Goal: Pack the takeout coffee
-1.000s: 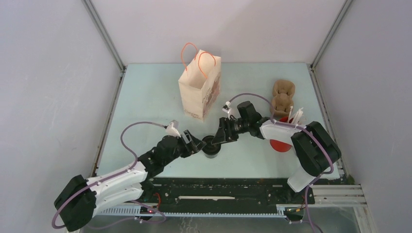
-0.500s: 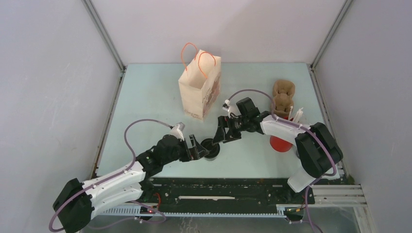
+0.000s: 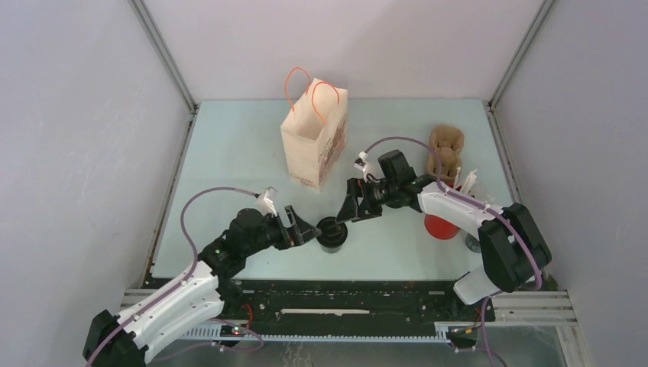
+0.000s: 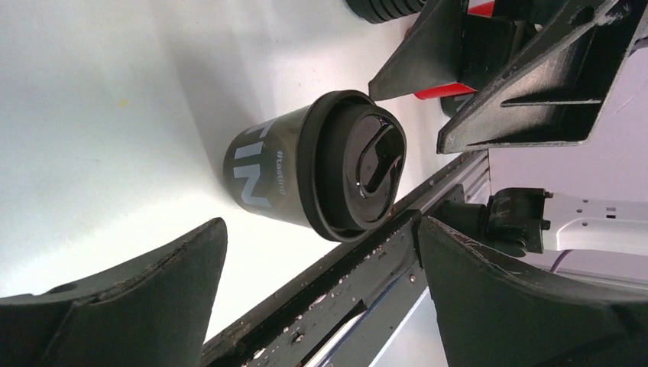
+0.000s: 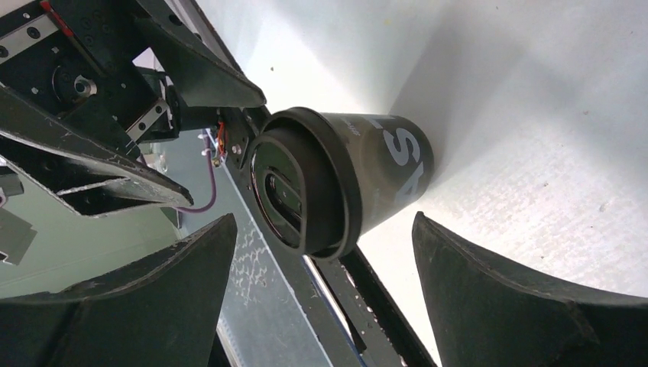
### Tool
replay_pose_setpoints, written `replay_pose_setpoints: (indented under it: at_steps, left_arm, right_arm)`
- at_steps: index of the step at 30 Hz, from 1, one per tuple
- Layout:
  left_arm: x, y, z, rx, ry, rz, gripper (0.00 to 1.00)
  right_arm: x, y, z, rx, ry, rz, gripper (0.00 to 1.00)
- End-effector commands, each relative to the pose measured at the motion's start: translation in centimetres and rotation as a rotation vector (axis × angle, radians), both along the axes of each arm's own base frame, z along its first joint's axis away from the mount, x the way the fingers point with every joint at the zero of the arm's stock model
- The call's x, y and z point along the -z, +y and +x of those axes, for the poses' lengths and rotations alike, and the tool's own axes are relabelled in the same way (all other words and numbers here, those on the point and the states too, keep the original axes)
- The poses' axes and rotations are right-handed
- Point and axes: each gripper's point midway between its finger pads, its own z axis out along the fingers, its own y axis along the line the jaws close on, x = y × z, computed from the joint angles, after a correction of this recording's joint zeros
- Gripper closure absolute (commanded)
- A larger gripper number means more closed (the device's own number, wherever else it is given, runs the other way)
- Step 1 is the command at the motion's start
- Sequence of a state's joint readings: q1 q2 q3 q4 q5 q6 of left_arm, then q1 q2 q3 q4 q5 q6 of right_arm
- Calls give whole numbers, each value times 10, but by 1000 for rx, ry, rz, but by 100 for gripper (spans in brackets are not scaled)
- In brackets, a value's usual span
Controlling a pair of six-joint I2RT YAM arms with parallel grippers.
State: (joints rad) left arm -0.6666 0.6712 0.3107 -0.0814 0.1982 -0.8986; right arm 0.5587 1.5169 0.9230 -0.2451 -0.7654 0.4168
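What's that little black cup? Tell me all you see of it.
The takeout coffee cup is small and black, with pale lettering on its side and a fitted black lid. It stands upright on the table near its front edge, between the open left end effector and right end effector, neither visibly touching it.

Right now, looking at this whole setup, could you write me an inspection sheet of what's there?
Surface: pale green table, no spills seen.
Job's things: black lidded coffee cup upright near the front edge; paper bag standing open behind it.
Clutter: red cup holding white sticks; brown pulp carrier behind it, at the right.
Hands: left hand and right hand both open, one on either side of the coffee cup, neither gripping it.
Cables: purple cable looping along each arm.
Surroundings: plain grey walls; metal rails and a dark front beam around the table.
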Motion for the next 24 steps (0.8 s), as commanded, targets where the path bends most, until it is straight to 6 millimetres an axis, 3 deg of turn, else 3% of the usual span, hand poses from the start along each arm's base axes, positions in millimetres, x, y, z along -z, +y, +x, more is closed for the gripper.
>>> replay_pose_setpoints:
  at_steps: [1,5,9,16,24]
  left_arm:
    - [-3,-1,-4,18,31,-17,2]
    - [13,4,-5,-10,93,-17,19]
    - [22,6,-2,-23,121,-18,28]
    - [35,7,1,-28,137,0,36]
    - [42,6,2,-18,148,23,33]
  right_arm:
    - [-6,-2,-5,24,27,53,8]
    - [-3,-3,-11,46,65,98,15]
    - [3,-1,-15,51,87,114,19]
    - [0,9,-17,26,70,148,17]
    - [5,13,-16,26,76,145,17]
